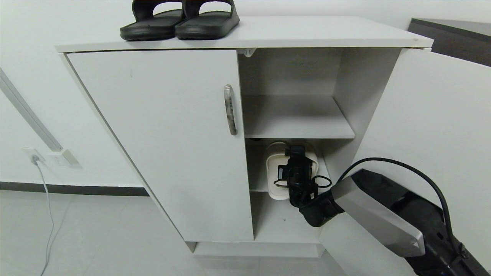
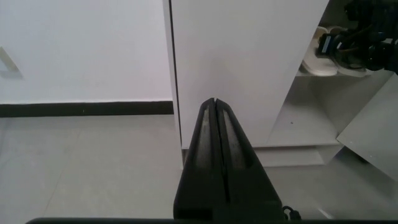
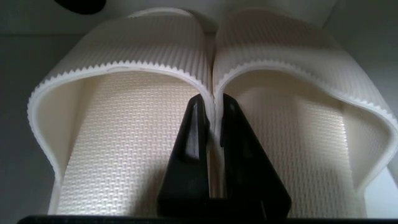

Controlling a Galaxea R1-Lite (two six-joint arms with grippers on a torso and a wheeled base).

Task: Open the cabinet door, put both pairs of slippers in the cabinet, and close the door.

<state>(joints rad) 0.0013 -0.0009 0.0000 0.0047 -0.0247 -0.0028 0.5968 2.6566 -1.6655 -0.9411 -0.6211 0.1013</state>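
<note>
Standing against a white wall (image 1: 30, 57), the cabinet (image 1: 153, 134) rests on pale tiles (image 1: 96, 234)

**Half-seen slippers**

The black slippers (image 1: 180, 23) lose their far ends past the head view's upper edge. The right claw (image 1: 294, 151) covers much of the white slippers (image 1: 273, 184) on their shelf (image 1: 255, 178). The open door (image 1: 429, 115) runs off the side.
</note>
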